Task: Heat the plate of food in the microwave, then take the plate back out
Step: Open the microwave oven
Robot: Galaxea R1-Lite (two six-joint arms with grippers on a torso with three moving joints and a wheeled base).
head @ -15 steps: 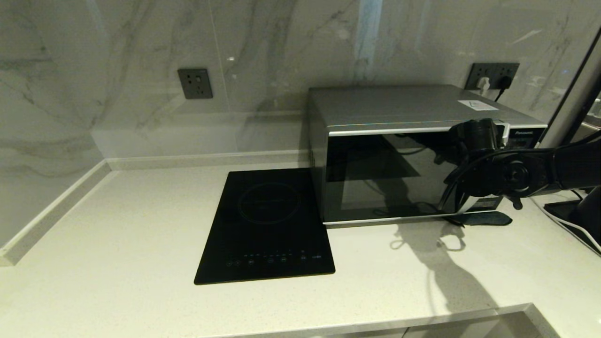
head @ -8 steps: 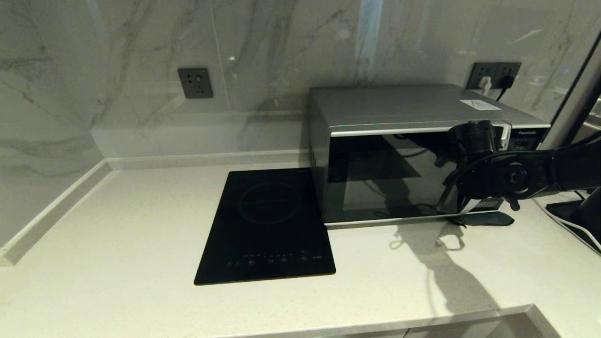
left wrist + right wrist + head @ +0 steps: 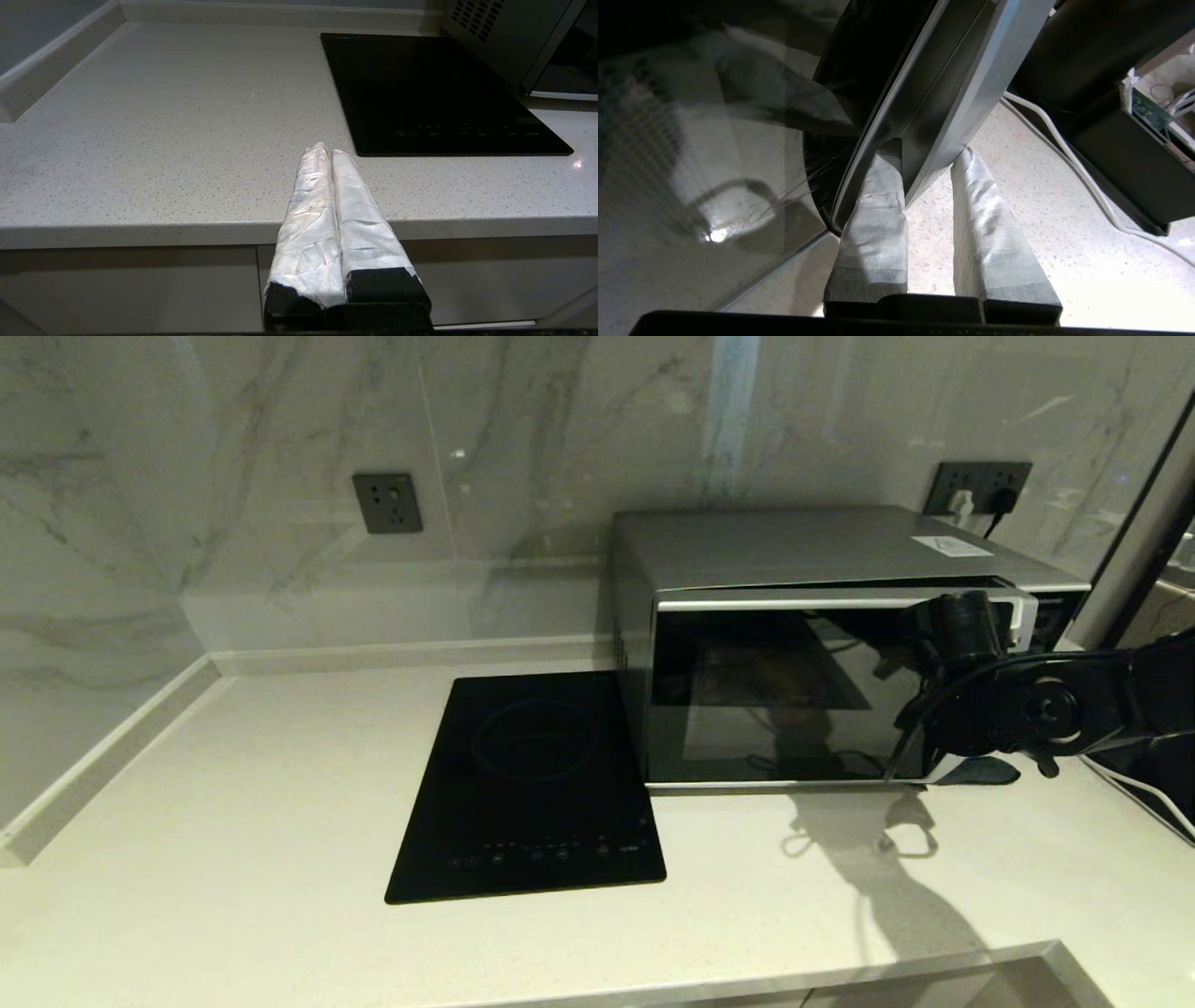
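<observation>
Microwave (image 3: 803, 644) sits on our counter (image 3: 280, 803) just right of the black cooktop (image 3: 532, 784), its door slightly ajar at the handle side. We have our right gripper (image 3: 924, 158) clamped on the door handle (image 3: 943, 88), one taped finger either side. Our left gripper (image 3: 327, 154) hangs at the counter's front edge, fingers pressed together and holding nothing.

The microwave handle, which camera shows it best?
The right wrist view: the handle crosses its upper middle, gripped between the right gripper's fingers. The head view hides it behind the arm; the left wrist view shows only the microwave's side.
</observation>
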